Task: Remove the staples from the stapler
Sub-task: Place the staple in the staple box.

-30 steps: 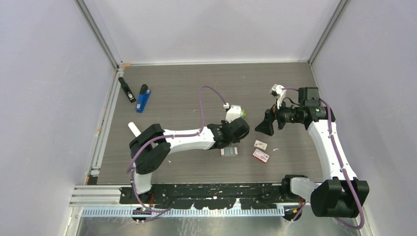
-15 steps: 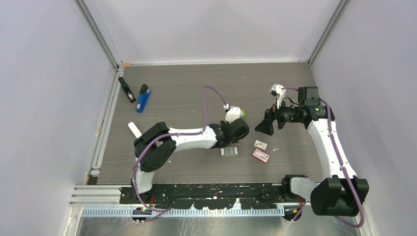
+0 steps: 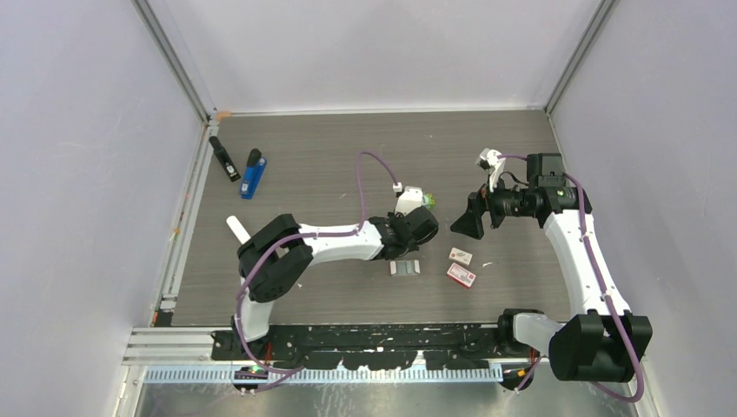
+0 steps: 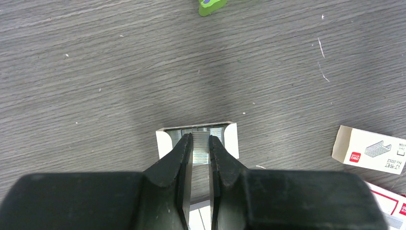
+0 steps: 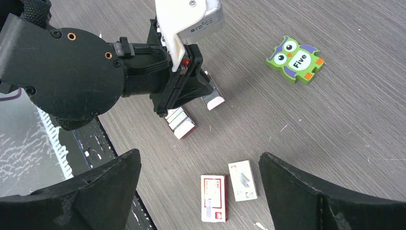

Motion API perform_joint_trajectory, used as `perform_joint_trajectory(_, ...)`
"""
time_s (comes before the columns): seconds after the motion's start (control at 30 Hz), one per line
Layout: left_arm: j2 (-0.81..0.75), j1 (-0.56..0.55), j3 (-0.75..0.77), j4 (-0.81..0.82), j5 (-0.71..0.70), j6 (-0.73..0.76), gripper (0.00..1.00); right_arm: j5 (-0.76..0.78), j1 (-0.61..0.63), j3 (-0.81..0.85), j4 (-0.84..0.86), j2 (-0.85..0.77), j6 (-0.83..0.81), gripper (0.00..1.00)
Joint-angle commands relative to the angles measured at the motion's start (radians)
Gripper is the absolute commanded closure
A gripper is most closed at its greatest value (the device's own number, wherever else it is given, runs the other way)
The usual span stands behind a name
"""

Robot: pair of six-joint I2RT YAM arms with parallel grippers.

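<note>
Your left hand points down at the middle of the worktop. Its two fingers are drawn together to a narrow slit. Their tips sit over a small white open tray. In that tray lie the staples, silvery ribbed strips laid side by side, and one strip shows inside the slit. You cannot tell from these views whether the fingers actually pinch that strip or only rest over it.

Your right hand hangs above the worktop to the right of the left one. Its fingers are spread wide and hold nothing.

Just right of the tray lie two small red-and-white boxes, close together. The farther box is shut and carries a drawing of a staple on its white lid, so its contents are hidden. The nearer box has a red border. Something greyish lies at its edge, too small to make out.

A green owl figure marked "Five" lies flat on the far side of the left hand, apart from the tray.

The black stapler and the blue stapler lie side by side at the far left of the worktop, well apart from the staples and from both hands.
</note>
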Motion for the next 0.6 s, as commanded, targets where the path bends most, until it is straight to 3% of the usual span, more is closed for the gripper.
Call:
perform_joint_trajectory(0.0,0.006,0.006,0.024,0.000,-0.009,0.006,0.91,-0.117,0.005,0.042,-0.198,0.001,-0.265,0.03)
perform_joint_trajectory(0.57,0.024,0.007,0.028,-0.003,0.002,-0.003,0.89,-0.118,0.005,0.041,-0.202,0.001,-0.270,0.03)
